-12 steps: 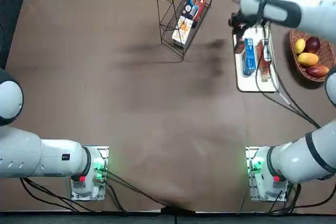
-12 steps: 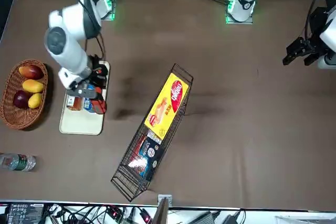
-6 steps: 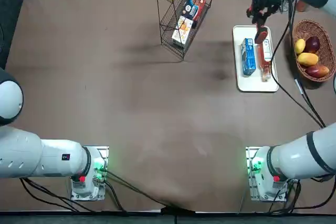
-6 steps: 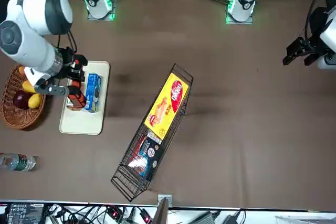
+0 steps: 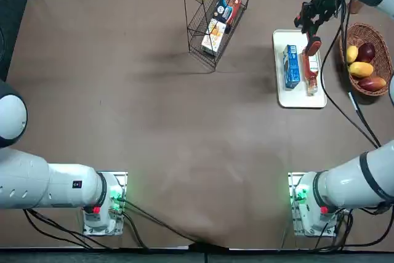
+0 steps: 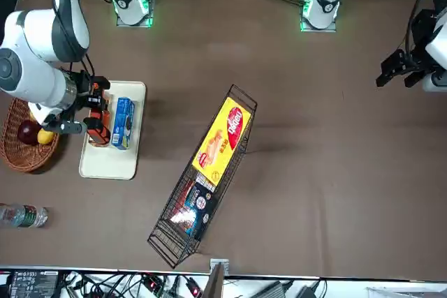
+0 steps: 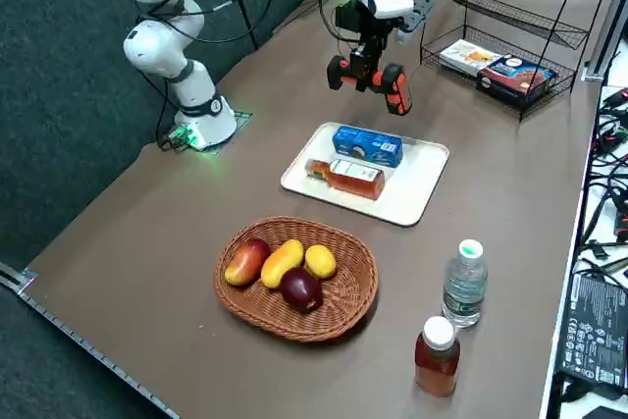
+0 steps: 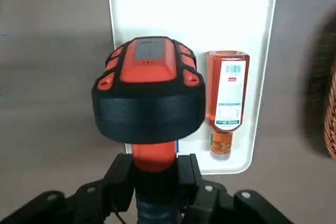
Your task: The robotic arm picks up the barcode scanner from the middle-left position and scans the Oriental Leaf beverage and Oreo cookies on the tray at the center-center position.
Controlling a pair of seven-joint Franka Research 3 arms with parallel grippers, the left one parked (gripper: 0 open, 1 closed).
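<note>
Now the tool [image 8: 160, 182], scanner [image 8: 150, 87] gripped, nearer the bottle [image 8: 228, 95]

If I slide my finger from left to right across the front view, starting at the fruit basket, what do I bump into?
The woven basket, then the white tray, then the wire rack with boxes inside.
</note>
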